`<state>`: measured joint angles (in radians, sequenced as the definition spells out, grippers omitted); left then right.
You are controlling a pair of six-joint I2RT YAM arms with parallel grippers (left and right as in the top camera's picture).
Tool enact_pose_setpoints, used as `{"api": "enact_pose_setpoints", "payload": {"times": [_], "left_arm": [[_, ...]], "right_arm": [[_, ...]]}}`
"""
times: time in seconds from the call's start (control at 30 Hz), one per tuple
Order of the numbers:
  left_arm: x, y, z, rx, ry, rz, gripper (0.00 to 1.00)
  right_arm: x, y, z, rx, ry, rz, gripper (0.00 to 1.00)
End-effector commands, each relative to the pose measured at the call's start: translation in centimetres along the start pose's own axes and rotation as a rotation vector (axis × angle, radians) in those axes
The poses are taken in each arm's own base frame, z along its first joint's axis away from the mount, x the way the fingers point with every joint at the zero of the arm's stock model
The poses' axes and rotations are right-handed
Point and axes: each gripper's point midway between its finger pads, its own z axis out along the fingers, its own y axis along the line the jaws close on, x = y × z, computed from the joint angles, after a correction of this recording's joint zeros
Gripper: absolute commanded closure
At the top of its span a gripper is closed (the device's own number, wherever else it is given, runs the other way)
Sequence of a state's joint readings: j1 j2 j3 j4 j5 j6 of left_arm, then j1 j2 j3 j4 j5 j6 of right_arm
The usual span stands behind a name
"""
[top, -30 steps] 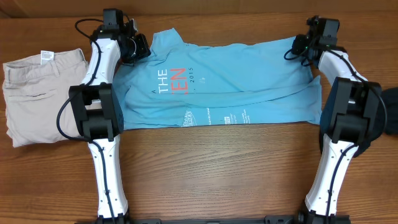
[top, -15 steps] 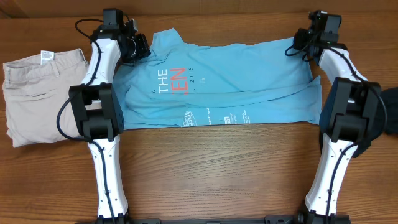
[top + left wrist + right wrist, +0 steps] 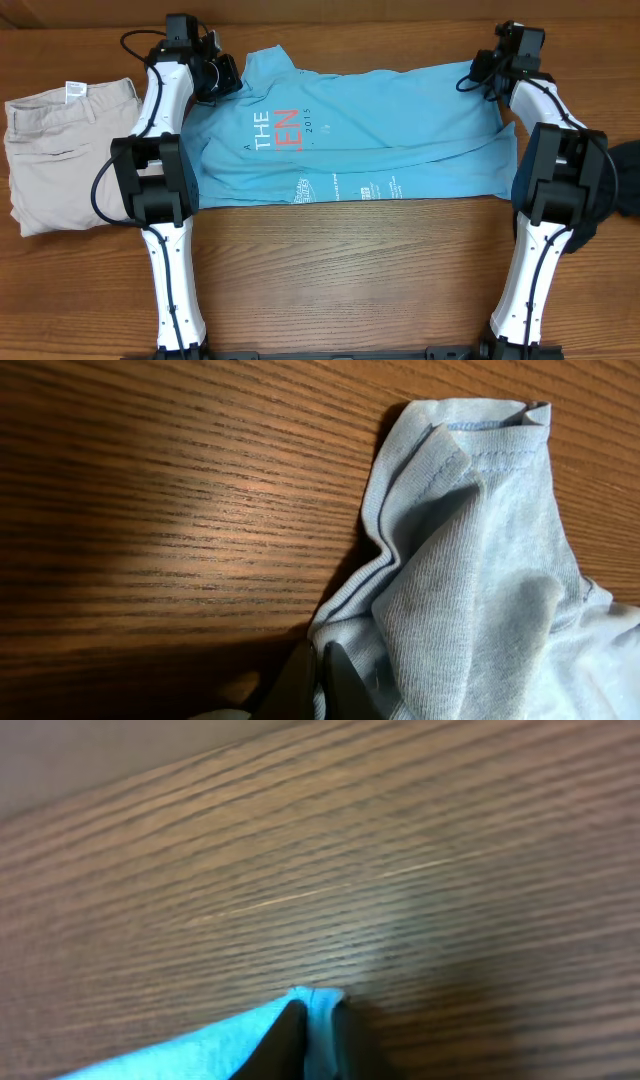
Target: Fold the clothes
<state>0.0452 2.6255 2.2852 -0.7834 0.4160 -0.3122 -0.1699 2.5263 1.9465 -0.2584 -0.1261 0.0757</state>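
A light blue T-shirt with white and red lettering lies partly folded across the far middle of the table. My left gripper is at its far left edge, shut on a fold of the shirt; its fingertips pinch the hem. My right gripper is at the far right corner, closing on the shirt's corner, which shows between the two dark fingers. Folded beige trousers lie at the left.
A dark object sits at the right edge of the table. Bare wooden tabletop spreads in front of the shirt. Both arms stretch from the near edge to the far side.
The right gripper has shifted slightly toward the far edge. The left arm and the shirt's shape look unchanged.
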Motion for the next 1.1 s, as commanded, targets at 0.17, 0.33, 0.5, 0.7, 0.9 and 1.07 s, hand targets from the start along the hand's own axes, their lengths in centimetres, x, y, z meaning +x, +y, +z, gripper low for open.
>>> {"api": "enact_pose_setpoints", "payload": {"times": [0.17, 0.33, 0.5, 0.7, 0.9, 1.07], "left_arm": [[-1.3, -1.4, -1.5, 0.015, -0.038, 0.024, 0.96], [-3.0, -2.9, -4.0, 0.033, -0.101, 0.05, 0.96], [-4.2, -3.7, -6.8, 0.039, -0.145, 0.055, 0.96], [-4.4, -3.2, -9.3, 0.034, -0.147, 0.014, 0.96], [-3.8, -3.2, -10.3, 0.022, -0.127, 0.03, 0.96], [-2.3, -2.7, -10.4, 0.003, -0.068, 0.006, 0.96]], "right_arm": [[-3.2, -1.0, -2.4, 0.035, -0.014, 0.044, 0.91], [-4.9, -1.5, -4.8, 0.07, -0.022, 0.05, 0.89], [-5.5, -2.2, -6.7, 0.103, -0.007, 0.059, 0.88], [-5.3, -2.6, -8.6, 0.116, 0.032, 0.074, 0.85], [-4.8, -2.6, -9.7, 0.123, 0.07, 0.076, 0.87], [-3.8, -2.8, -10.6, 0.134, 0.124, 0.087, 0.94]]}}
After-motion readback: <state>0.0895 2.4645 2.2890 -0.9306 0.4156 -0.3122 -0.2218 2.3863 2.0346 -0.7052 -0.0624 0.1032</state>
